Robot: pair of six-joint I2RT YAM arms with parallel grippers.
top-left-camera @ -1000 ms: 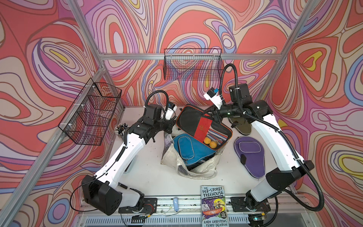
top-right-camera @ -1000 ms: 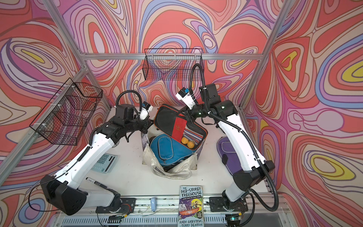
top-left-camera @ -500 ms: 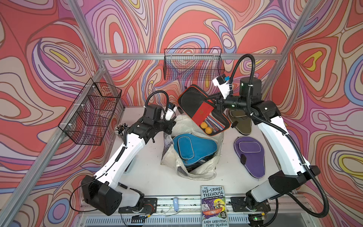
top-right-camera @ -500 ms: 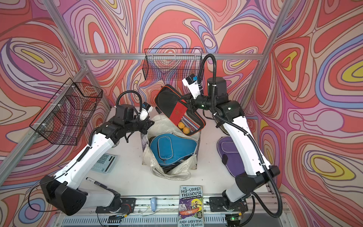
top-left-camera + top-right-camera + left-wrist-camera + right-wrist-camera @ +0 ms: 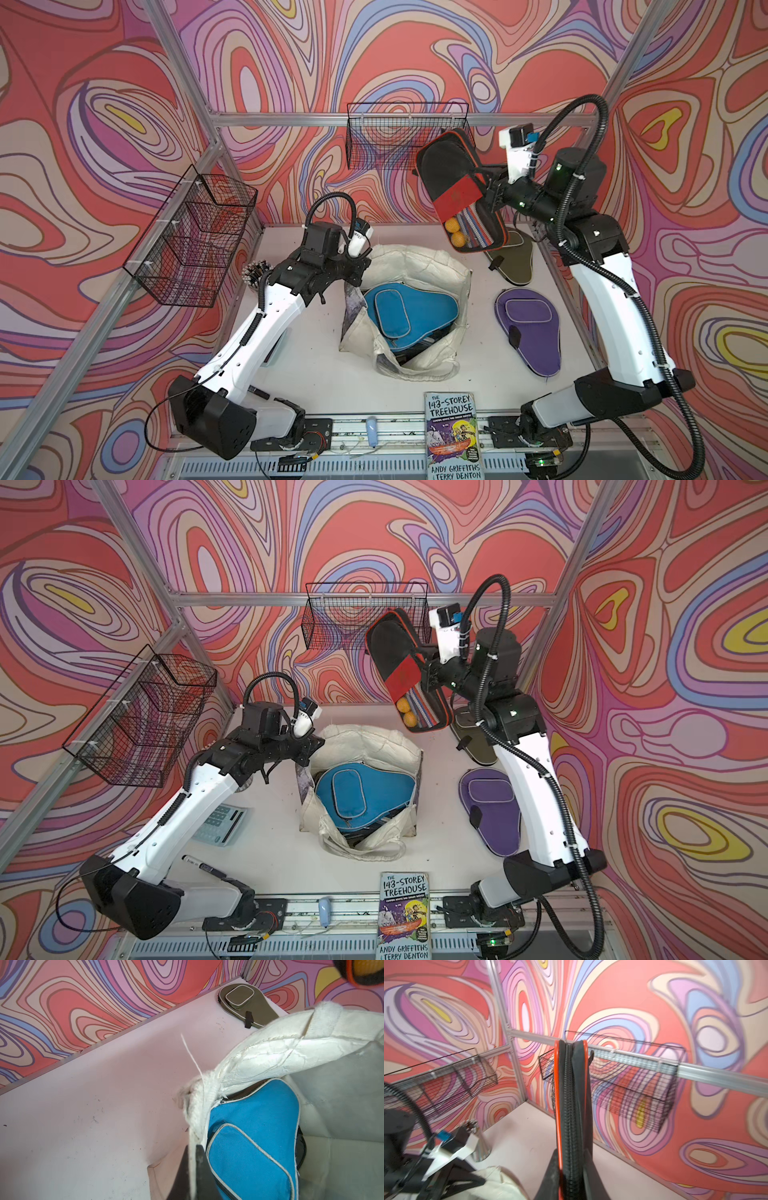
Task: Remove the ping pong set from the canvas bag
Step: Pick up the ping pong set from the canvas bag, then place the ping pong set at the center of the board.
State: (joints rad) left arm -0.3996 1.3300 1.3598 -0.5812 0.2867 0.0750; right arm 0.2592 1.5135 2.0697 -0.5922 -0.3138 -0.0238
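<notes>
Clamped in the right gripper [image 5: 485, 195], jaws squeezed together on one long edge: a flat black orange-trimmed pack [image 5: 457, 195] showing a red panel and two orange balls. Held tilted in the air, clear of the white table [image 5: 316, 365], over its far right part and just in front of the back wire basket [image 5: 409, 137]. Pinched shut in the left gripper [image 5: 192, 1159]: the rim of the large cream-white canvas bag [image 5: 419, 266], propping its mouth open at mid-table. Inside the bag, uppermost, a blue paddle-shaped zip case [image 5: 409, 309], with something dark beneath it, too hidden to name. Already out on the table: an olive green paddle-shaped zip case [image 5: 513, 259] at the far right, partly under the raised pack, and a purple paddle-shaped zip case [image 5: 530, 328] nearer, beside the right arm. Looks like the set-down leg of one removal, roughly midway through the task, with at least the blue case left to fetch. Next calls for lowering the pack onto bare table near the two freed cases, flattening it from its tilt, parting the jaws only once it rests, then reaching back into the bag while keeping the rim pinned open.
</notes>
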